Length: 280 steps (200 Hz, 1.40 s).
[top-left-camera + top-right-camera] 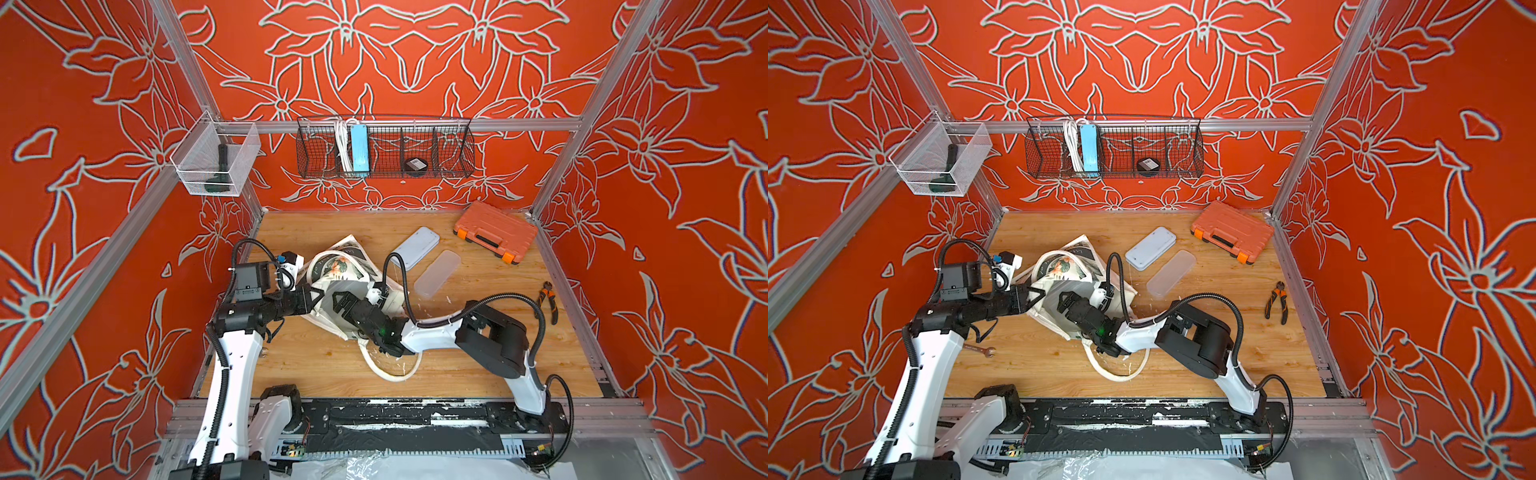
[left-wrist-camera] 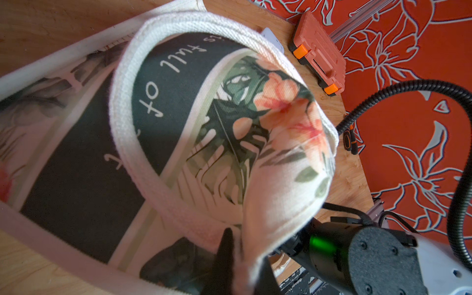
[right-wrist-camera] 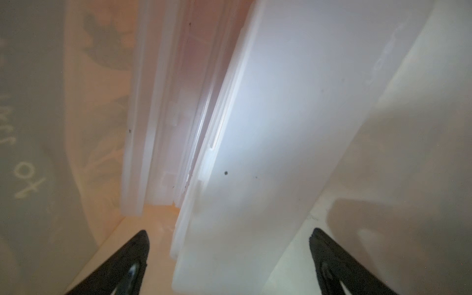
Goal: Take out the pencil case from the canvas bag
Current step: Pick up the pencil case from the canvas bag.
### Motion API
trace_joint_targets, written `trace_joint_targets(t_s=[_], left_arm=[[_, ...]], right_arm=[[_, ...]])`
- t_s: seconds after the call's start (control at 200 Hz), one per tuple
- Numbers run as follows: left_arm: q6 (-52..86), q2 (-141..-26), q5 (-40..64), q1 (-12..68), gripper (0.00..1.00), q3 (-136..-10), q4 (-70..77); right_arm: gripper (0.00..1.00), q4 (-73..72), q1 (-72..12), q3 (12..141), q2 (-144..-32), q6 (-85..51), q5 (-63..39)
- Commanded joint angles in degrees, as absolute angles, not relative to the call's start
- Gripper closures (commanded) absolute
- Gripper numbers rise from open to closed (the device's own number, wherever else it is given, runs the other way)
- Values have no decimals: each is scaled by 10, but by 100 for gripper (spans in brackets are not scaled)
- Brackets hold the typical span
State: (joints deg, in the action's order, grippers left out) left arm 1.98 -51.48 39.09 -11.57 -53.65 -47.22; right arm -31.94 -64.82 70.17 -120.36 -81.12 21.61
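Right wrist: pencil case (image 3: 268,127) lengthwise ahead

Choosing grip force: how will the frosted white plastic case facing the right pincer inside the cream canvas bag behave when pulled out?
Likely stiff: the frosted white plastic case has straight edges, so should hold shape between the open right pincer. Its smooth surface may slip. The cream canvas bag sags and could drag along, though the left pincer pinches its rim.

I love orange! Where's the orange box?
In both top views the orange tool case lies at the far right corner of the table, beside a pale case.
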Motion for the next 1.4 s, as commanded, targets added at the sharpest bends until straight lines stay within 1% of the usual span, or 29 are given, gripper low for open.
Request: trace_joint_targets(t_s=[0.0,0.095,0.17,0.345,0.515,0.555,0.65,0.721,0.801,1.066,1.396], left_arm=[[25,-501,435,-118,100,-547,-461],[25,-499,435,-118,100,-547,-461],[25,-497,435,-118,100,-547,-460],[25,-497,436,-118,100,-546,-459],[25,-497,437,-118,100,-546,-459],[25,-497,436,-118,100,-546,-460],[25,-497,432,-118,100,-546,-460],[25,-496,428,-118,100,-545,-461],[25,-495,425,-118,100,-545,-460],[24,-493,417,-118,100,-541,-459],[24,-493,410,-118,100,-538,-457]], right_arm=[[3,-300,-636,716,-1229,-869,216],[5,-317,-627,720,-1245,-890,203],[10,-314,-621,728,-1252,-894,192],[10,-201,-611,768,-1246,-861,171],[15,-234,-601,756,-1254,-851,151],[17,-254,-599,753,-1260,-852,140],[28,-290,-593,748,-1272,-849,118],[30,-290,-593,745,-1267,-830,114],[30,-271,-594,741,-1253,-805,118],[31,-284,-599,700,-1192,-719,113],[31,-284,-607,662,-1138,-665,105]])
